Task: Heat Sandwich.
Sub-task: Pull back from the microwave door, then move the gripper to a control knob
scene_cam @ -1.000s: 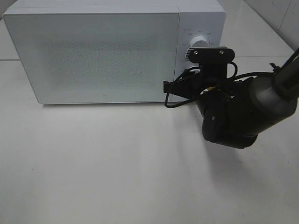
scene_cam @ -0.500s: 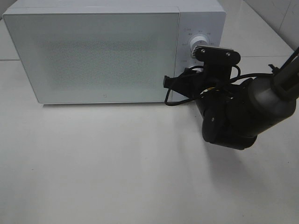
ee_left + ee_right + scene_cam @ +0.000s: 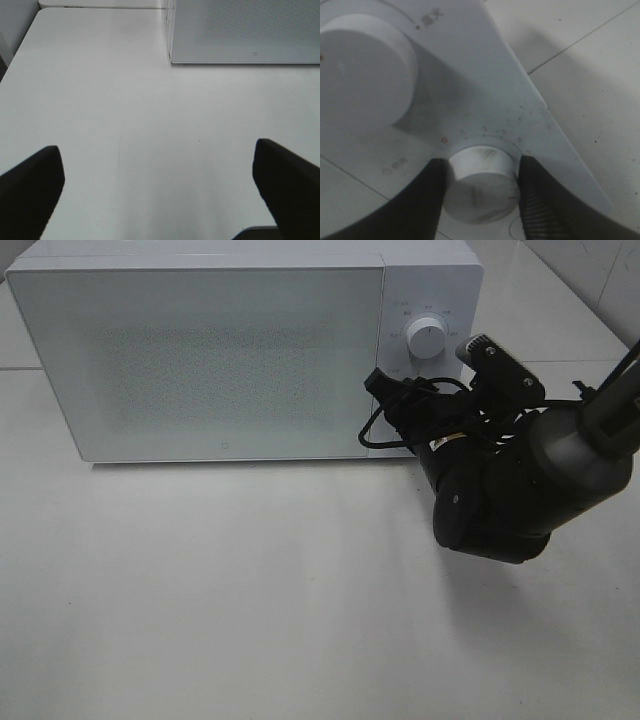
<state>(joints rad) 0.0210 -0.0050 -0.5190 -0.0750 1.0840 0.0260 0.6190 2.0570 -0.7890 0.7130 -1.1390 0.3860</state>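
Observation:
The sandwich is out of view. The white microwave stands at the back of the table with its door shut. My right gripper is at the microwave's control panel, below the upper knob. In the right wrist view its two black fingers are shut on either side of the lower white dial, with the upper knob beside it. My left gripper is open and empty above the bare table, away from the microwave's corner.
The white table spreads in front of the microwave. The right arm's black wrist hangs over the table at the right. A tiled wall edge is at the back right.
My right wrist has rolled clockwise while holding the lower dial. Its camera mount has swung right and down, uncovering the upper knob. The microwave has not moved.

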